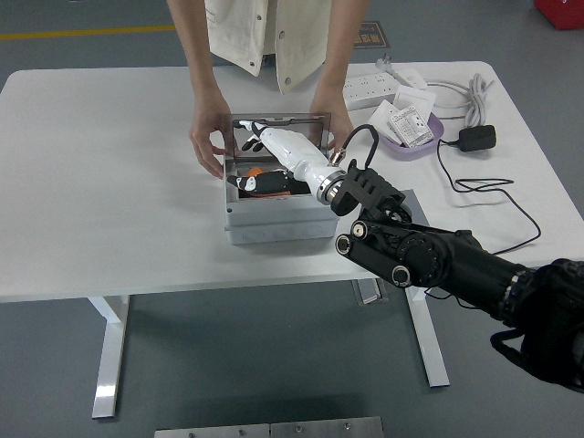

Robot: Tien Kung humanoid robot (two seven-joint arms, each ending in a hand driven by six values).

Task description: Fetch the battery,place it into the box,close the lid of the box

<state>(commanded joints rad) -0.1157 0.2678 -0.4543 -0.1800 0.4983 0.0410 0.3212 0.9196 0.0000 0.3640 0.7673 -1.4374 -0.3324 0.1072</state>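
A grey box (274,224) stands mid-table with its clear lid (278,119) upright at the back. My right hand (260,181), white with dark fingers, reaches from the right down into the box. Its fingers are open over the orange battery (259,172), which sits low inside and shows only as a sliver. A person at the far side steadies the box with one hand (206,141) on its left and the other hand (338,119) at the lid's right edge. My left arm does not show.
A purple bowl (418,146) of white packets, a white power strip (370,87) and a black adapter (477,138) with its trailing cable lie at the back right. My right forearm crosses the table's near right edge.
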